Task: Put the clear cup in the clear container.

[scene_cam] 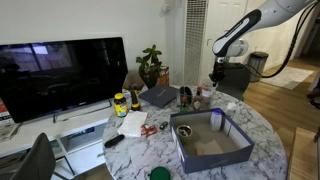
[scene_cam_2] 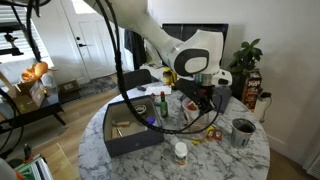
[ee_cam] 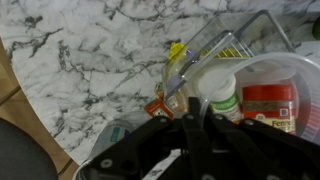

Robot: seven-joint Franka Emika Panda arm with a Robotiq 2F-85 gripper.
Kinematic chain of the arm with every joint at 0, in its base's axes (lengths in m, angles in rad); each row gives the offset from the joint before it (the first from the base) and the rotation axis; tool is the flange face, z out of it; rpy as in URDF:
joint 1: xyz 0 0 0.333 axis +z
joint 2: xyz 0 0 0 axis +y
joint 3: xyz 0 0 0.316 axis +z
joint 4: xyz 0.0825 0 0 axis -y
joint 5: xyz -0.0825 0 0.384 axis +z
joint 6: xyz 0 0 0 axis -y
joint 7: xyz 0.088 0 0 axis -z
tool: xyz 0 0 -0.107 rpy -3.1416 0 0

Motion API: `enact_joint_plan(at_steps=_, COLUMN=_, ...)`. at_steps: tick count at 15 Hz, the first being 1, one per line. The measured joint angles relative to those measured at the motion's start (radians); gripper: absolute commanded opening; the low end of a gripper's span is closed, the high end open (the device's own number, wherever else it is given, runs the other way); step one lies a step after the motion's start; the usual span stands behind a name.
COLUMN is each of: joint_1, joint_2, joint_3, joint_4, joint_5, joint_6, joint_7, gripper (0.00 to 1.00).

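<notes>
In the wrist view the clear cup [ee_cam: 262, 92] fills the right side, with a white green-labelled bottle and a red label showing through its wall. My gripper [ee_cam: 188, 122] has its dark fingers pressed together on the cup's near rim. A pale see-through vessel [ee_cam: 205, 55], which looks like the clear container, stands just beyond the cup. In both exterior views the gripper [scene_cam: 214, 84] [scene_cam_2: 204, 97] hangs low over a cluster of small items on the marble table, with the cup [scene_cam: 207, 94] under it. I cannot tell whether the cup rests on the table.
A large dark blue-grey box [scene_cam: 212, 140] [scene_cam_2: 130, 128] sits on the marble table [scene_cam: 140, 155]. A greyish cup [scene_cam_2: 243, 131], a small white bottle [scene_cam_2: 180, 152], a dark cup [scene_cam: 185, 97], a plant [scene_cam: 152, 66] and a TV [scene_cam: 60, 75] are around.
</notes>
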Motion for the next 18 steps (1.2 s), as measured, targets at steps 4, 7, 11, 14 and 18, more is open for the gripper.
enact_joint_plan(at_steps=4, joint_1=0.000, joint_2=0.027, joint_3=0.004, joint_4=0.001, joint_5=-0.011, joint_6=-0.012, joint_7=0.000, gripper=0.01)
enact_joint_plan(at_steps=7, joint_1=0.000, joint_2=0.043, joint_3=0.005, joint_4=0.000, joint_5=-0.026, joint_6=-0.020, joint_7=0.000, gripper=0.01)
enact_joint_plan(at_steps=11, joint_1=0.000, joint_2=0.049, joint_3=0.005, joint_4=0.000, joint_5=-0.045, joint_6=-0.024, joint_7=0.000, gripper=0.01)
enact_joint_plan(at_steps=14, joint_1=0.001, joint_2=0.049, joint_3=0.006, joint_4=0.000, joint_5=-0.063, joint_6=-0.026, joint_7=0.000, gripper=0.06)
enact_joint_plan(at_steps=18, joint_1=0.001, joint_2=0.049, joint_3=0.006, joint_4=0.001, joint_5=-0.084, joint_6=-0.036, joint_7=0.001, gripper=0.42)
